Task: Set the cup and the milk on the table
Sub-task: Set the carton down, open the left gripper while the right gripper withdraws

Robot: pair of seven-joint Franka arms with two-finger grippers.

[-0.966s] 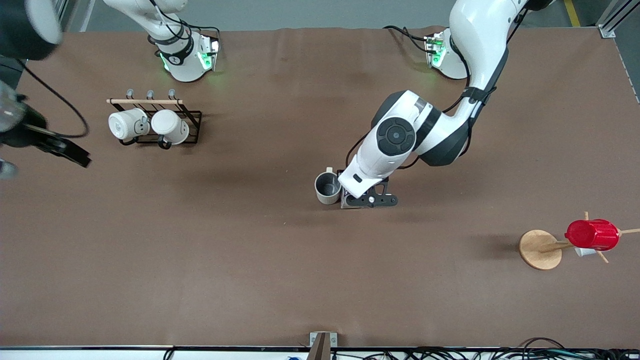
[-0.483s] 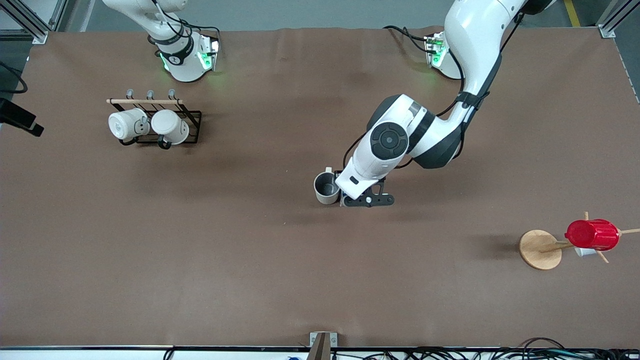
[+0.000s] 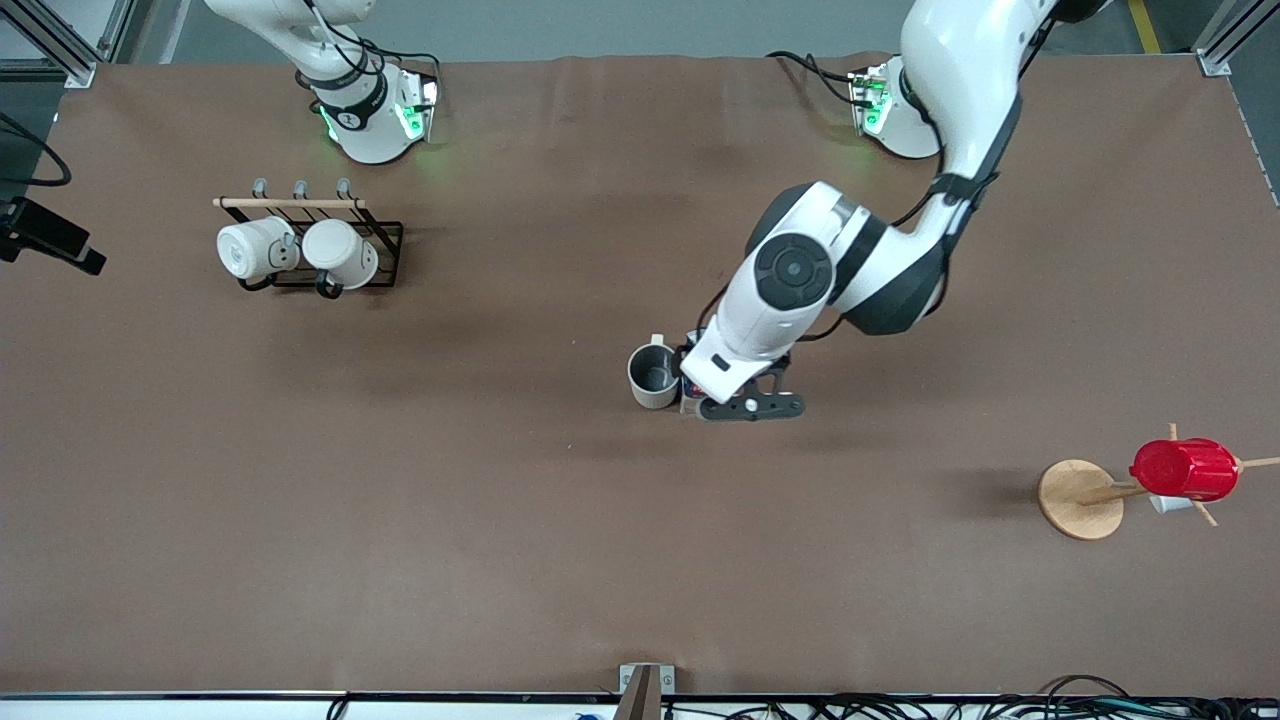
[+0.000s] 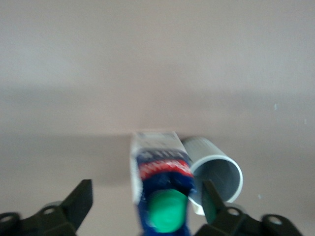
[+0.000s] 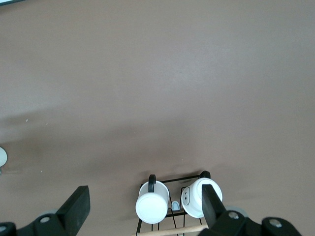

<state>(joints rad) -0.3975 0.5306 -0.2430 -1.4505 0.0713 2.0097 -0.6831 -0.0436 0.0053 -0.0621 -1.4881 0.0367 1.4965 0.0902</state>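
Observation:
The milk [image 4: 160, 169], a dark blue carton with a green cap, stands on the brown table [image 3: 500, 520] against the beige-grey cup [image 3: 654, 375]. In the front view only a sliver of the milk [image 3: 689, 386] shows under the left hand. My left gripper [image 4: 147, 204] is open, with its jaws wide on either side of the carton and apart from it; it also shows in the front view [image 3: 738, 398]. The cup [image 4: 216, 176] stands upright beside the carton, just outside one finger. My right gripper [image 5: 143, 206] is open and empty, high over the mug rack.
A black wire rack [image 3: 385, 240] with two white mugs [image 3: 300, 250] stands toward the right arm's end. A wooden stand [image 3: 1080, 498] holding a red ribbed cup [image 3: 1185, 468] stands toward the left arm's end. A dark part with a cable [image 3: 50, 240] shows at the table's edge.
The left hand has shifted slightly toward the left arm's end, and a sliver of the milk now shows beside the cup. The large dark shape at the right arm's end has drawn back.

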